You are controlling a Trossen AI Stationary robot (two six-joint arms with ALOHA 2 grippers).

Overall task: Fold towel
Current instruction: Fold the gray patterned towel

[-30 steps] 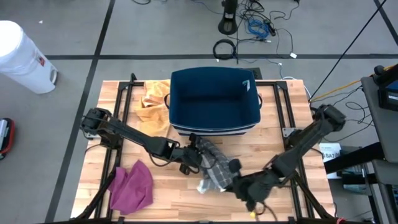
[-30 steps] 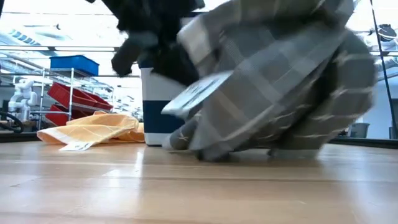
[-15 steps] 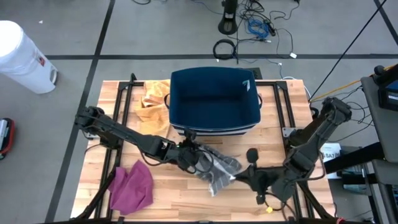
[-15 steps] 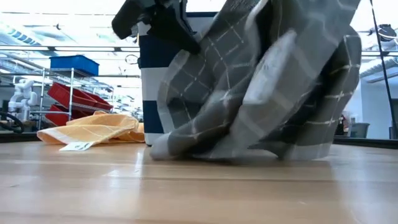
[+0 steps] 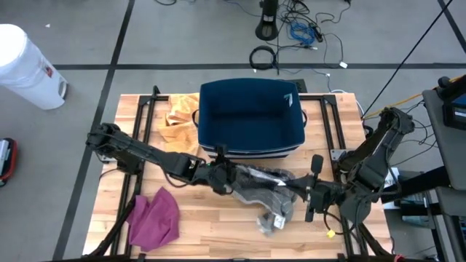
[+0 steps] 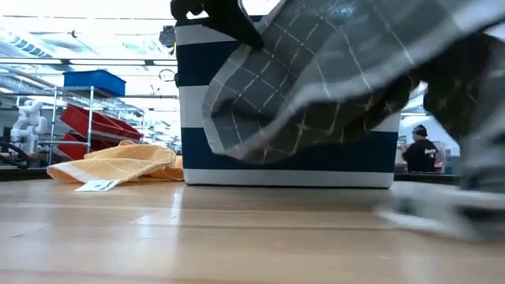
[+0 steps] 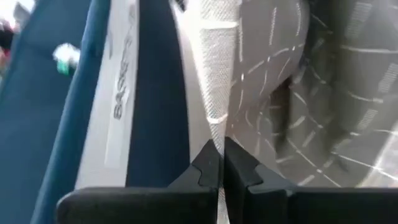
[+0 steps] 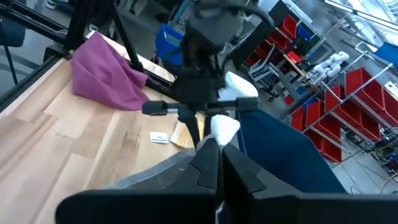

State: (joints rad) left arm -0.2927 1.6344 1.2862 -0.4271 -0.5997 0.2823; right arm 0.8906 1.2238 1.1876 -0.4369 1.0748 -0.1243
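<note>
A grey checked towel (image 5: 256, 183) hangs between my two grippers in front of the dark blue basket (image 5: 251, 116). My left gripper (image 5: 222, 177) is shut on the towel's left end and my right gripper (image 5: 298, 191) is shut on its right end. A bunched part of the towel (image 5: 273, 218) droops toward the table near the front. In the low view the towel (image 6: 316, 87) hangs raised before the basket (image 6: 284, 162), with a blurred part (image 6: 442, 217) low at the right. My left gripper pinches a hemmed edge of the towel (image 7: 216, 115) between its two fingers, coming from the table's left and slanting down. The cloth is lifted and runs away toward the other gripper. My right gripper pinches the towel's other end (image 8: 186, 167) between its two fingers, nearly level, from the table's right. One layer or several, I cannot tell. The cloth sags below it, and its lower bunch is at or near the table.
An orange towel (image 5: 178, 116) lies at the back left beside the basket, and a purple towel (image 5: 154, 218) lies at the front left. The basket stands just behind the grippers. Bare wood (image 5: 211, 225) lies between the purple towel and the grey one.
Both grippers have risen. My right gripper has swung toward the table's right edge and tipped up toward level. The grey towel, crumpled on the table before, has been lifted and drawn out between the grippers, with one bunch trailing low at the front.
</note>
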